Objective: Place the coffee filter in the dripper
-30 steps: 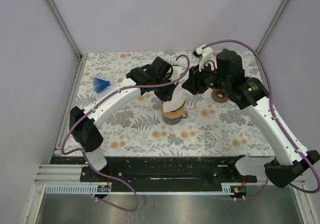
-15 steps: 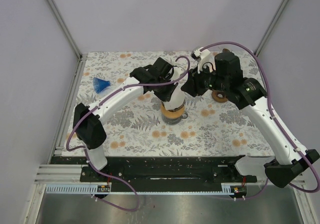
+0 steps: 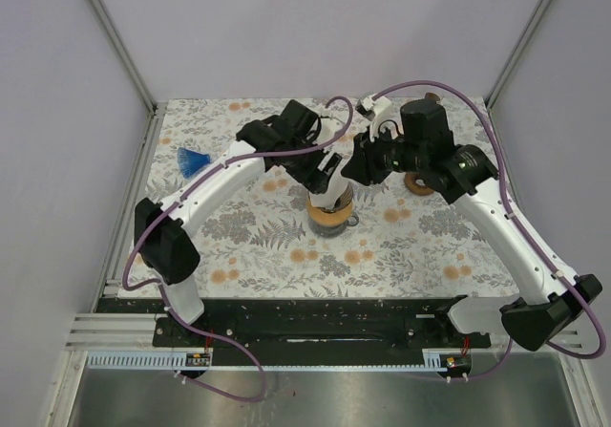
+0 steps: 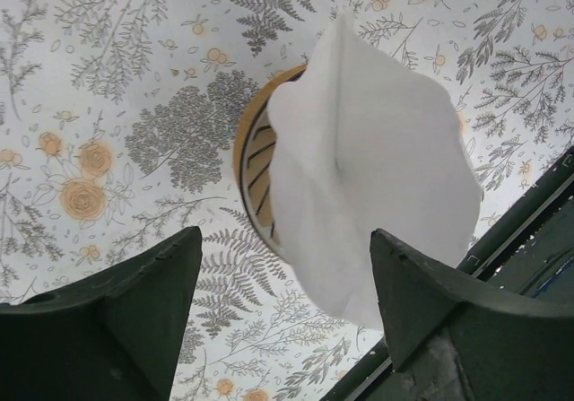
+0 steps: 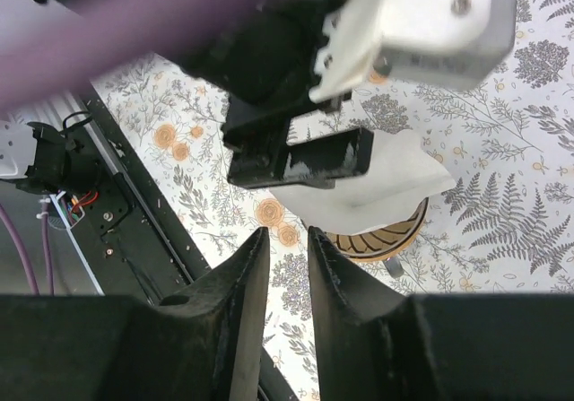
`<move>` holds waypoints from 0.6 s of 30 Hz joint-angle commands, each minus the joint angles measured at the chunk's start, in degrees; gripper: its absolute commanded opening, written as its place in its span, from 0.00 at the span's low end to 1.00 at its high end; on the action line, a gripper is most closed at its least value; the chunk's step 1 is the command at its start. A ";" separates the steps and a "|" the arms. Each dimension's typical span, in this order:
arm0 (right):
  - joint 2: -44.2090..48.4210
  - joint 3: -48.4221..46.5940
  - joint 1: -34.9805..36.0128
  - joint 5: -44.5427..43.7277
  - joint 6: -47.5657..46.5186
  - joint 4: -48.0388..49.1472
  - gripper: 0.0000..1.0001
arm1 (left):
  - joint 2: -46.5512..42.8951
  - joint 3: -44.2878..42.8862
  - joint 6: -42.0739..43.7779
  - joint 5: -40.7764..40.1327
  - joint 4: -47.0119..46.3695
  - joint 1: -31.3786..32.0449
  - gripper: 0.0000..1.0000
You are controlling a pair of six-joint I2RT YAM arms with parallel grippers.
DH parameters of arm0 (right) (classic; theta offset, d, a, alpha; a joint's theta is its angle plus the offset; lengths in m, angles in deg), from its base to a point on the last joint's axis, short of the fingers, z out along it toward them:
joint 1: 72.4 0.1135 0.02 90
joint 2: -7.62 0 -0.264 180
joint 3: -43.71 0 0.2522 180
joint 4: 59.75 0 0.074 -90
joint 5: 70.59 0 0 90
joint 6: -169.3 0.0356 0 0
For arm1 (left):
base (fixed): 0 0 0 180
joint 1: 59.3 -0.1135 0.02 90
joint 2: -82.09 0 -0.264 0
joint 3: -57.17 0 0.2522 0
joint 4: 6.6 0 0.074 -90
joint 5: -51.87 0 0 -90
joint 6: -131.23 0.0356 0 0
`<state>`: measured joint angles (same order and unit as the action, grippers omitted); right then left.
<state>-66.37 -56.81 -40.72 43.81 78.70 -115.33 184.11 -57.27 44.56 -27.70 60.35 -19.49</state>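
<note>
Since the flowered surface (image 3: 239, 245) carries the dripper (image 3: 331, 219) near its middle, both arms lean over that spot. Our left pincer (image 4: 285, 239) hangs above with fingers wide apart, gripping nothing. The right pincer (image 5: 287, 239) hovers beside, slightly open and empty. The white filter (image 4: 377, 186) stands crumpled in the dripper, apparently not fully seated.

From the left wrist: most of the dripper (image 4: 254, 163) buried under the coffee filter (image 4: 368, 177), just past the left gripper (image 4: 285, 235); only a ribbed arc of rim showing. Both fingers (image 4: 134, 311) cut off at the lower edge.

From the right wrist: blurred purple cable (image 5: 117, 15) across the upper corner. Left arm (image 5: 404, 24) ahead of the right gripper (image 5: 284, 232), masking the coffee filter's upper part and the dripper's far rim.

From above: brown ring (image 3: 428, 186) tucked behind the right gripper, half hidden under its wrist, possibly a lid. Blue item (image 3: 192, 160), well out past the left gripper, too small to name.
</note>
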 commanded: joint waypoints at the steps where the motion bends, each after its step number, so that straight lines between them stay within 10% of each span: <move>1: -0.80 -0.07 0.40 2.58 0.16 2.01 0.29 | -4.89 -3.20 1.06 3.45 -0.63 -1.75 0.81; 18: -15.21 -0.96 1.36 -6.39 2.80 0.86 0.00 | -3.93 3.82 -9.92 9.78 -6.34 -7.56 0.81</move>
<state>-80.36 -56.27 -40.15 39.37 80.84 -114.15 180.94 -55.06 38.83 -20.07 58.50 -26.60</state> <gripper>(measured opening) 0.022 0.825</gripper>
